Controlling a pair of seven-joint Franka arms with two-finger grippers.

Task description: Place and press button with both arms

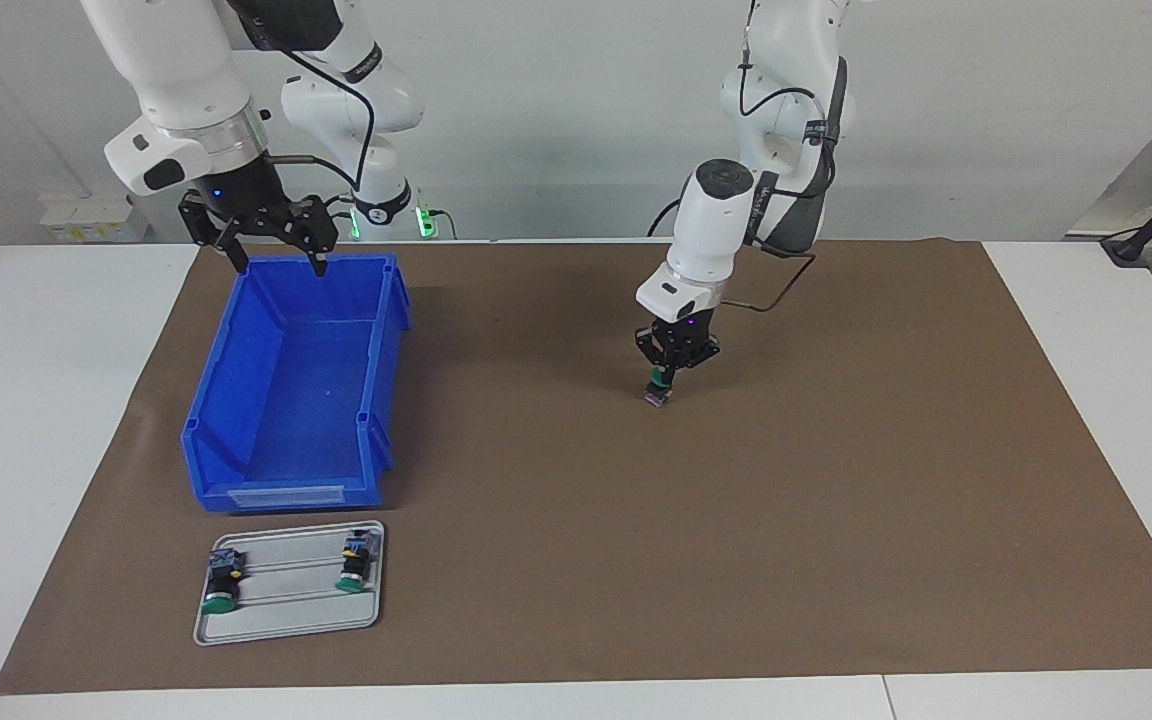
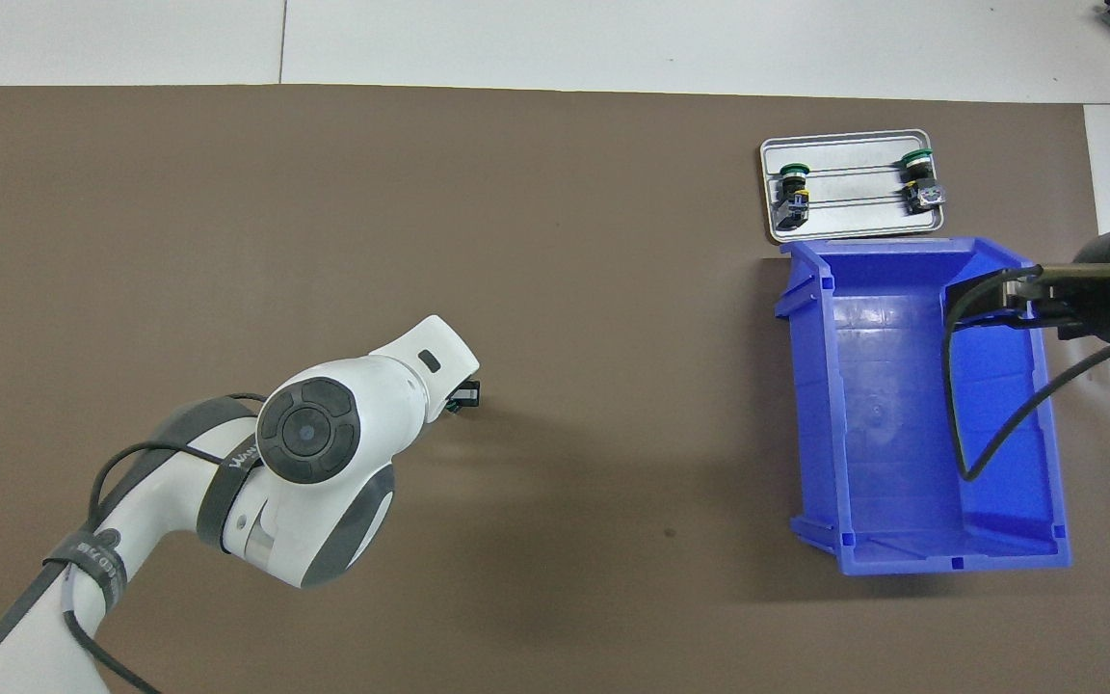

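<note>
**Button held at mat centre**

Button (image 1: 658,390): green cap, clamped in left gripper (image 1: 667,378), its base at the brown mat (image 1: 736,520) near the middle; contact with the mat cannot be told.
Right gripper (image 1: 276,262): fingers spread wide, holding nothing, hanging over the blue bin (image 1: 296,400).
Tray (image 1: 286,620): just beside the bin, farther from the robots; two spare buttons (image 1: 221,585) lie on it, well apart.

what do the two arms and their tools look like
Both arms are glossy white with rounded joint housings, dark grey bands and loose black cables. The left arm shows a round dark grey joint cap. Each has a silver wrist ring above a black two-finger tool: the left tool, the right tool, with a small blue light.
</note>
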